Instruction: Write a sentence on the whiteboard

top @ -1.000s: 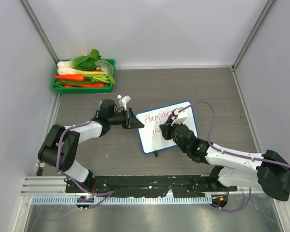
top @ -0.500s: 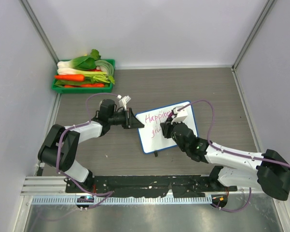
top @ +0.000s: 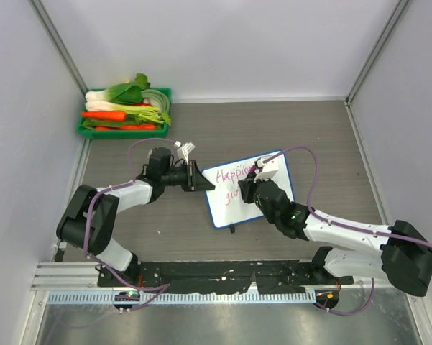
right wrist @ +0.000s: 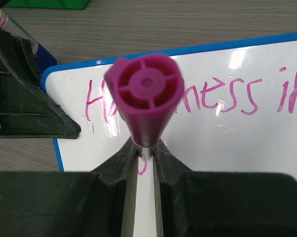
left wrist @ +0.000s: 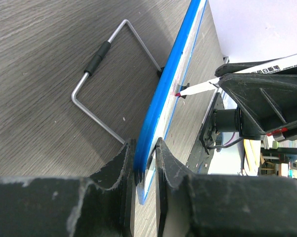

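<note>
Edgewise, whiteboard (left wrist: 174,81) rim pinched inside left claw (left wrist: 145,144).

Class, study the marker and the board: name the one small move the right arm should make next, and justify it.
Probably draw the marker a little further along the second line, in the writing direction. The right gripper is shut on it and its tip touches the whiteboard. The sentence has only a short lower line so far, and the left gripper clamps the board's edge.
</note>
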